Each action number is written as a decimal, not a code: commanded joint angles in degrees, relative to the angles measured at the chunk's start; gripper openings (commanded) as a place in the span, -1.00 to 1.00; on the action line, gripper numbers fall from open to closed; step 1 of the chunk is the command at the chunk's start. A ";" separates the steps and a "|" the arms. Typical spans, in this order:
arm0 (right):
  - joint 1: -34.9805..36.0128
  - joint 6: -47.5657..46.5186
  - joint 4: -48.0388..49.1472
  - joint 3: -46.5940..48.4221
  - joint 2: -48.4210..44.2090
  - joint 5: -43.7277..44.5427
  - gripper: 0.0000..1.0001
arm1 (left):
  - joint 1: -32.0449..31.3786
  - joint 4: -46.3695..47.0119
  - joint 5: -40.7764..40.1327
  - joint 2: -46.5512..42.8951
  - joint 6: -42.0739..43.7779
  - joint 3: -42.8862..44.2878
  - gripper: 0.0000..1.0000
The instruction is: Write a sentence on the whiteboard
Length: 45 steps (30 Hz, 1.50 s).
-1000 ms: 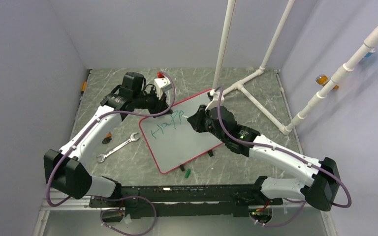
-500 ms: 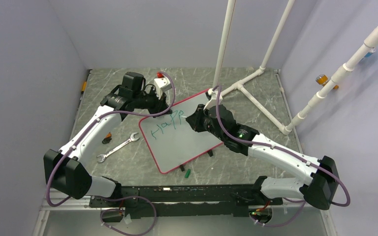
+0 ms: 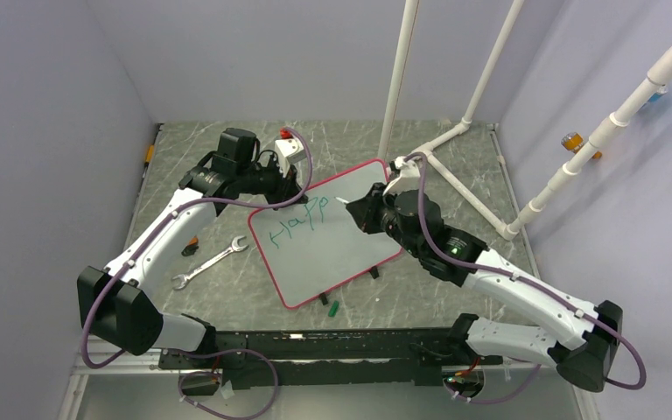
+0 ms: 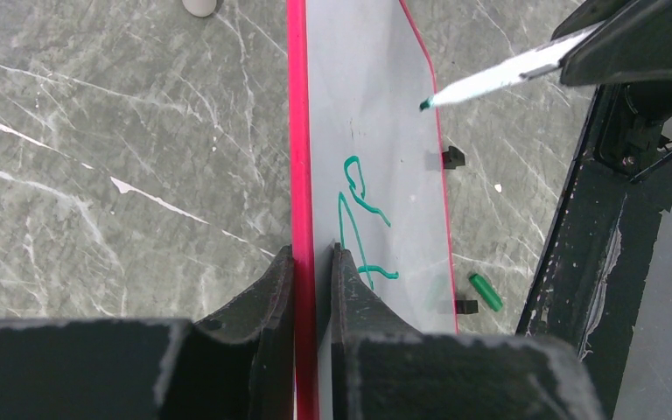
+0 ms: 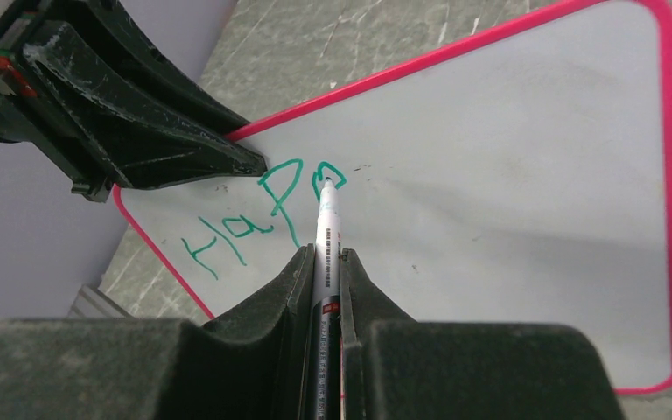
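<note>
Grey-green marbled stone pattern on the desk (image 3: pixel 245 293). Pale lilac walls (image 3: pixel 52 131) close it in on three sides. A white pipe frame (image 3: pixel 400 79) stands at the far right, one foot running along the desk just beyond the board's far corner.

The whiteboard (image 3: pixel 332 254) sits mid-desk between the two arms, turned askew, red-pink frame all round. Two black clip feet (image 3: pixel 374 272) show at its near edge. The sentence (image 3: pixel 296 224) so far reads "Happ" in green, slanting up toward the far edge.

Left end effector (image 4: pixel 313 262): fingers pinched on the board's red frame at the far-left edge, one finger on each face. Right end effector (image 5: pixel 324 262): clamped on a white marker (image 5: pixel 326 219), green tip aimed at the board close to the last "p". Cannot tell whether the tip touches.

Around it: a steel wrench (image 3: pixel 210 262) lies on the desk left of the board, apart from it. A small green cap (image 3: pixel 333 307) lies just off the near edge. The left arm crosses above the desk's far-left part.
</note>
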 commanded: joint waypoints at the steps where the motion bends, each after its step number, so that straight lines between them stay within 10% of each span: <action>1: -0.14 -1.61 -1.80 -0.68 -3.20 3.82 -1.00 | -0.21 1.67 -1.97 -1.45 3.55 0.25 -1.00; 45: -0.30 -9.27 0.98 -1.25 -4.38 -0.86 -1.00 | -0.23 1.08 -1.60 -1.02 3.57 0.73 -1.00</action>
